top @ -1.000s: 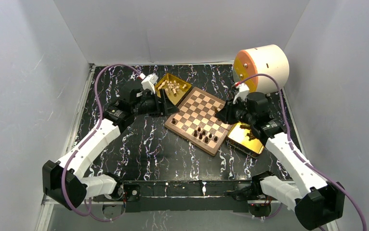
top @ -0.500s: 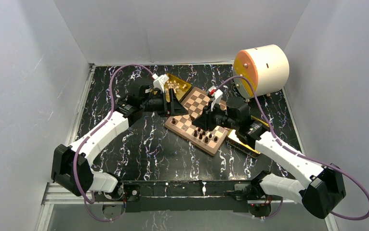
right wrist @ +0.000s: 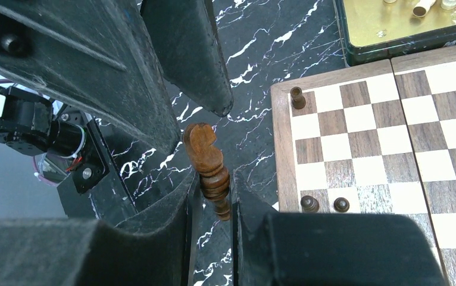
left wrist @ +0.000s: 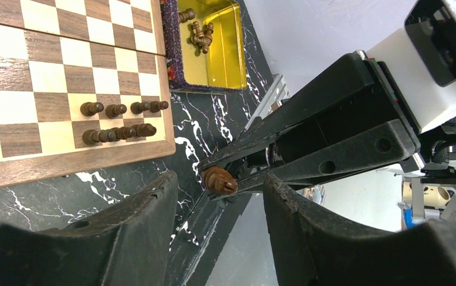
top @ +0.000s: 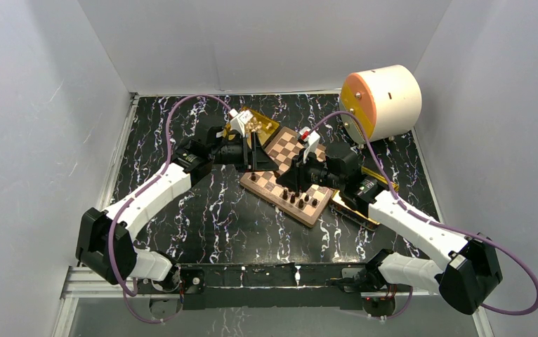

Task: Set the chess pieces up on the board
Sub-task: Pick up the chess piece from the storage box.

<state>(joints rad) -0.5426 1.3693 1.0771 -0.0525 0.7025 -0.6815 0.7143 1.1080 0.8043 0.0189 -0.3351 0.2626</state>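
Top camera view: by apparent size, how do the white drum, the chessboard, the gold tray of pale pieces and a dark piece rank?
1-2. Chessboard and white drum: about alike, so unranked.
3. Gold tray, partly hidden.
4. Dark piece.

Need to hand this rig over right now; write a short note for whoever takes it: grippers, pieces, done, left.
right gripper: shut on a dark knight, held in the air.
left gripper: open, fingers either side of that knight, not touching it.
board: dark pieces stand in two rows at one corner, one more at another corner; no cream ones seen on it.
cream pieces lie in one gold tray; spare dark ones in the other tray.
To do: the knight, the spare dark ones, the whole cream set.
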